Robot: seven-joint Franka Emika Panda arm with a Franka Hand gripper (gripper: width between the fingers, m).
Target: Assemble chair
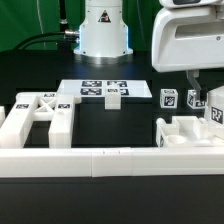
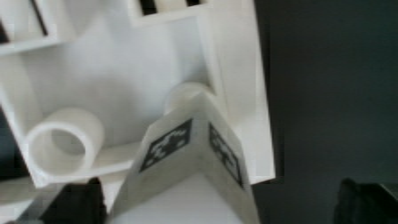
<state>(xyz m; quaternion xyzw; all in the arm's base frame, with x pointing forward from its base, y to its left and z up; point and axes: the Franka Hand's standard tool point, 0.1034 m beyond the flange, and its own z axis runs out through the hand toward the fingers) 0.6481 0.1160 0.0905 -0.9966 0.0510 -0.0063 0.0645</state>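
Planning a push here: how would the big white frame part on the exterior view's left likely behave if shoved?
The frame part looks like thick moulded plastic, so probably stiff. It lies flat and broad on the table, so tipping or rolling seems unlikely. Its smooth surface suggests it would slide, perhaps swivelling if pushed off-centre.

I see a white cross-braced chair frame (image 1: 40, 118) lying flat at the exterior view's left, a boxy piece (image 1: 185, 132) at its right, small tagged blocks (image 1: 168, 98) between.

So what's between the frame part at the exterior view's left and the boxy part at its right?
Small tagged blocks, shown in the exterior view.
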